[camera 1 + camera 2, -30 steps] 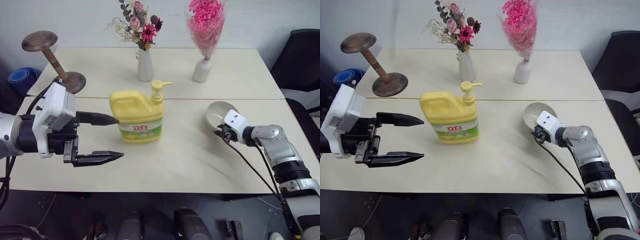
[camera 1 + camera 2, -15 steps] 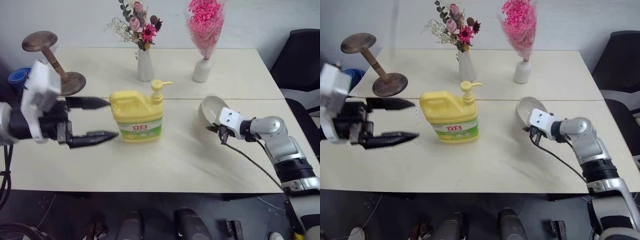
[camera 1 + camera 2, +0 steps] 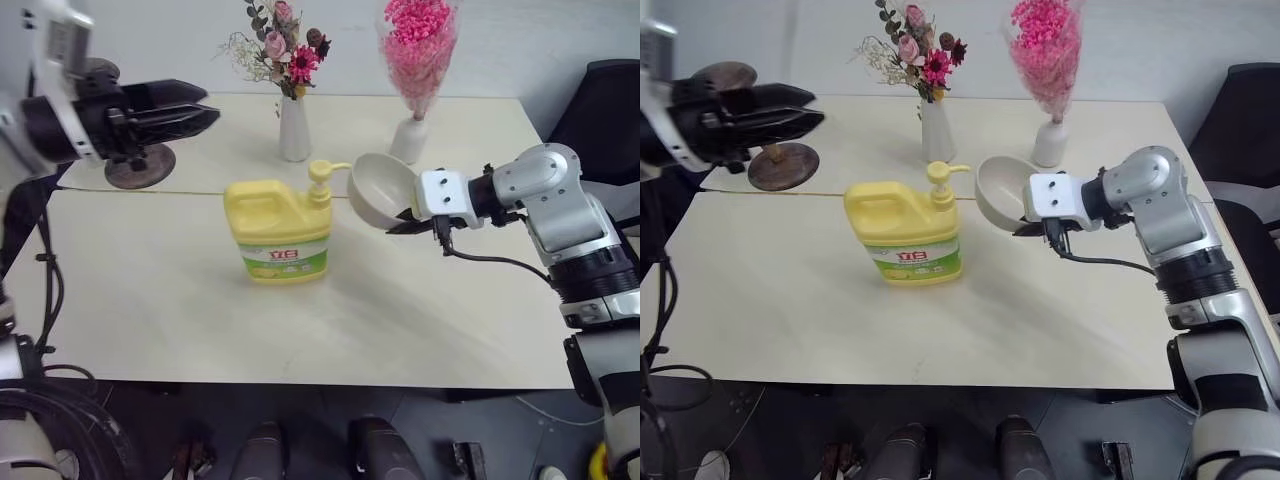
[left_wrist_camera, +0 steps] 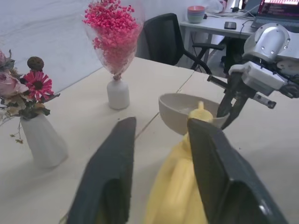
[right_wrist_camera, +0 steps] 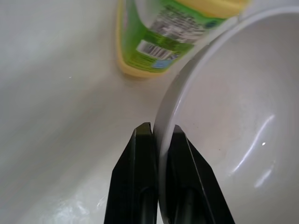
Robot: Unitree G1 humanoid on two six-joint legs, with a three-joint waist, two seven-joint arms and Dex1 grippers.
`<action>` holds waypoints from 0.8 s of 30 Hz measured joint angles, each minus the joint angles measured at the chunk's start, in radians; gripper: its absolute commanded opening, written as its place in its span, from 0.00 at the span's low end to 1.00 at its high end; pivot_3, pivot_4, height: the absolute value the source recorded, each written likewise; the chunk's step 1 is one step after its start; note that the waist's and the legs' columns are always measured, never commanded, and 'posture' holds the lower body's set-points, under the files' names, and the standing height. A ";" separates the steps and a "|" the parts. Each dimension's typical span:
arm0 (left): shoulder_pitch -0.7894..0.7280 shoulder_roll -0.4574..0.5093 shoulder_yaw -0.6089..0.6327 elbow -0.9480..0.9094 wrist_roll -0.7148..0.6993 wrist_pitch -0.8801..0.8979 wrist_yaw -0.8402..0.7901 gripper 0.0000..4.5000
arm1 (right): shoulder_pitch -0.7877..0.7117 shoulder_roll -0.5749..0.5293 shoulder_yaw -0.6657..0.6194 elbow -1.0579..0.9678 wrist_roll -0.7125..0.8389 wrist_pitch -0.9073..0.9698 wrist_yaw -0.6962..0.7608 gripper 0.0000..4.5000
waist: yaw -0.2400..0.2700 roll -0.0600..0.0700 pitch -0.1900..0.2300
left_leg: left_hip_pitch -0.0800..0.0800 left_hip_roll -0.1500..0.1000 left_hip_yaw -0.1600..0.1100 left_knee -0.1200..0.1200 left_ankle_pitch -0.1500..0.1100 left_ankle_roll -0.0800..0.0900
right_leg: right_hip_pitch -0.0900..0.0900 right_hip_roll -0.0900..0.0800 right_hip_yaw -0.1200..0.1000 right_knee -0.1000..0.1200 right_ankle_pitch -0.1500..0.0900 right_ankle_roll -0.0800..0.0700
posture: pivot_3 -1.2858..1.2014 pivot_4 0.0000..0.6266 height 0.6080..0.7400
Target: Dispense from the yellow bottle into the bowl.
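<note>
Head view: I had the right gripper (image 3: 402, 224) pinching the bowl (image 3: 378, 189) by its rim, lifted beside the yellow bottle's (image 3: 277, 229) pump | left gripper (image 3: 205, 107) raised level, fingers nearly together, empty | right wrist view: fingers (image 5: 140, 186) clamped the rim, bottle standing on the table (image 3: 150, 290).

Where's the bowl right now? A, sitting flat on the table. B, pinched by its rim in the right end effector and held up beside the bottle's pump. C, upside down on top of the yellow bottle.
B: the right end effector clamps the bowl by its rim, holding it tilted off the table beside the yellow bottle and its pump.
</note>
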 measured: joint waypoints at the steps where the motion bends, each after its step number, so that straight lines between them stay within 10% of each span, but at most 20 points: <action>1: -0.014 -0.019 -0.022 0.010 0.020 -0.007 -0.010 0.08 | -0.013 0.006 0.014 0.012 -0.009 -0.022 0.007 0.00 | -0.001 0.000 0.000 | 0.000 0.000 0.000 0.001 0.000 0.000 | 0.000 0.000 0.000 0.000 0.000 0.000 | 0.52 0.24 1.00; 24: -0.124 -0.244 -0.149 0.112 0.248 -0.085 -0.168 0.02 | -0.279 0.111 0.067 0.261 -0.108 -0.204 0.066 0.00 | -0.006 -0.001 0.001 | -0.002 0.000 0.000 0.006 0.000 0.000 | -0.005 0.000 0.001 0.006 0.000 0.000 | 0.52 0.24 1.00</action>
